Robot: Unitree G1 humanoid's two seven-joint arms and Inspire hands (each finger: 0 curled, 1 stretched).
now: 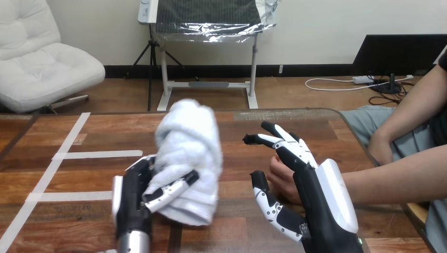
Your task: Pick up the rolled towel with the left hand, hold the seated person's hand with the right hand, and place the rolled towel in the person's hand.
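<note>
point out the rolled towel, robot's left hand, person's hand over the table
rolled towel (192, 142): head view, middle of the roll
left hand (130, 203): head view, its black body
person's hand over the table (281, 176): head view, its visible side

the rolled towel (192, 142) is nubbly, matt terry cloth. the table (74, 232) is grained wood with a faint sheen, its tape (97, 154) matt. the left hand (132, 196) and right hand (312, 211) are smooth black plastic with glossy white shells.

we see the white rolled towel (190, 153) upright in our left hand's (132, 196) curled fingers; the person's hand (279, 179) lies just beside our right hand (316, 192).
</note>
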